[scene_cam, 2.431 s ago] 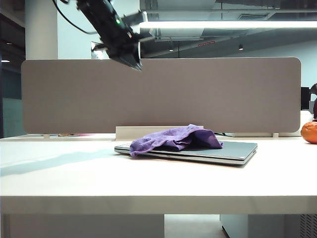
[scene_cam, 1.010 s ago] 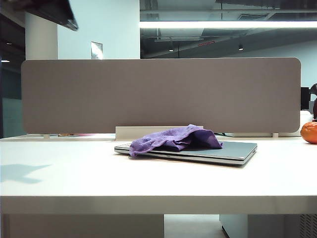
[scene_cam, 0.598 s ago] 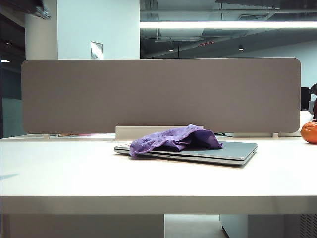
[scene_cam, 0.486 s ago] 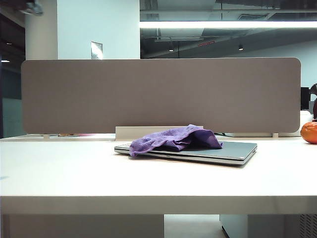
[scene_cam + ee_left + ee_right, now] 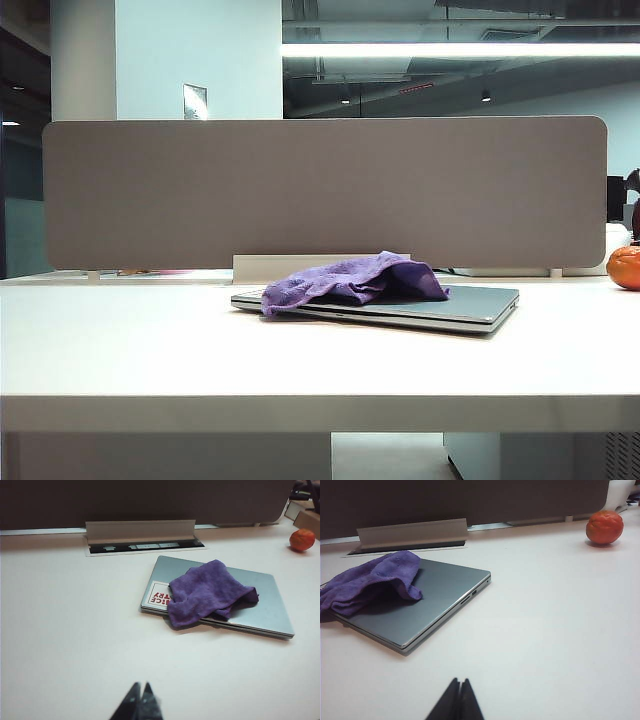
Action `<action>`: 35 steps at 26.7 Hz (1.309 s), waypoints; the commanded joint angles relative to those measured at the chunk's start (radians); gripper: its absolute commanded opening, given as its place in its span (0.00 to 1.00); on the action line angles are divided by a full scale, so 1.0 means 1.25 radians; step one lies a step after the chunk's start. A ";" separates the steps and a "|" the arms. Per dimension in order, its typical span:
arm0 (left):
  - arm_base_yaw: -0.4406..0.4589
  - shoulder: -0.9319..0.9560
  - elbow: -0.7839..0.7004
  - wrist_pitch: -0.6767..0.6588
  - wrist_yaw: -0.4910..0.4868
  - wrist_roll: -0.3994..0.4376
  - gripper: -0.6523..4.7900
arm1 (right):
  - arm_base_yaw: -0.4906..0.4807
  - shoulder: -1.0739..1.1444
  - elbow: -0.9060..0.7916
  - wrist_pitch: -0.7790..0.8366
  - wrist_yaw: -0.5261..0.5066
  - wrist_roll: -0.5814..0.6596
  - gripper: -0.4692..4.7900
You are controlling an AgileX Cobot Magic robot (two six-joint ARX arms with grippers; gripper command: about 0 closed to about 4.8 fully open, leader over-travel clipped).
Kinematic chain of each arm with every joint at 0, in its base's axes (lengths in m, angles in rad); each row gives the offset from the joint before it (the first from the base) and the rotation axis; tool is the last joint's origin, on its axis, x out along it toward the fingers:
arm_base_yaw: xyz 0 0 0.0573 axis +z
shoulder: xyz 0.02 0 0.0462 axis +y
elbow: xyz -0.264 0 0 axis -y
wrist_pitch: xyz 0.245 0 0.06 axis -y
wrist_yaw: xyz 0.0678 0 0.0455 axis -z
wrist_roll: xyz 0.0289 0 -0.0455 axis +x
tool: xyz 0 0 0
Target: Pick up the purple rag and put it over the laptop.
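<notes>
Table [image 5: 150, 350]: big white desktop with a grey-brown divider panel [image 5: 320, 190] along the far edge and a long cable-slot flap [image 5: 140, 530] just in front of it.

Laptop [image 5: 265, 605]: thin silver-grey, lid shut, lying flat on the table. White sticker [image 5: 160, 596] with red letters on the corner the rag doesn't cover. Side ports show in the right wrist view [image 5: 445, 600].

Purple rag [image 5: 207, 591]: soft violet cloth, bunched and rumpled, draped over about half the lid; one edge spills off the laptop's side onto the table. The other half of the lid is bare. Also seen at [image 5: 350, 280] and [image 5: 367, 582].

Orange thing [image 5: 604, 527]: round, sits on the table well away from the laptop, near the panel.

Left gripper [image 5: 140, 698]: fingers pinched together, holding nothing, hanging over bare table. Rag and laptop lie well ahead of its tips, slightly off to one side, no contact.

Right gripper [image 5: 459, 695]: fingers also pressed together and empty. Laptop's nearest corner lies ahead of it, rag farther off on the far half of the lid.

Exterior view: neither arm shows in it.
</notes>
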 commanded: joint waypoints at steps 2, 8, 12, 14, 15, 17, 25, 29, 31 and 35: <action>0.000 -0.068 -0.018 -0.023 -0.003 -0.014 0.11 | 0.000 -0.001 -0.003 0.009 0.004 -0.002 0.13; 0.000 -0.093 -0.020 -0.047 -0.003 0.034 0.11 | 0.000 -0.001 -0.003 0.009 0.004 -0.002 0.13; 0.000 -0.093 -0.020 -0.046 -0.002 0.039 0.11 | 0.000 -0.001 -0.003 0.009 0.004 -0.002 0.13; 0.000 -0.093 -0.020 -0.046 -0.002 0.039 0.11 | 0.000 -0.001 -0.003 0.009 0.003 -0.002 0.13; 0.000 -0.093 -0.020 -0.046 -0.002 0.042 0.11 | 0.000 -0.001 -0.003 0.009 0.004 -0.002 0.13; 0.000 -0.093 -0.020 -0.045 -0.004 0.071 0.11 | 0.000 -0.001 -0.003 0.009 0.003 -0.002 0.13; 0.012 -0.093 -0.062 -0.003 -0.089 0.137 0.11 | 0.000 -0.001 -0.003 0.009 0.004 -0.002 0.13; 0.067 -0.093 -0.130 0.069 -0.085 0.133 0.11 | 0.000 -0.001 -0.003 0.009 0.003 -0.002 0.13; 0.089 -0.093 -0.163 0.110 -0.083 0.127 0.11 | 0.000 -0.001 -0.003 0.009 0.004 -0.002 0.13; 0.150 -0.093 -0.225 0.195 -0.051 0.111 0.11 | 0.000 -0.001 -0.003 0.009 0.004 -0.002 0.13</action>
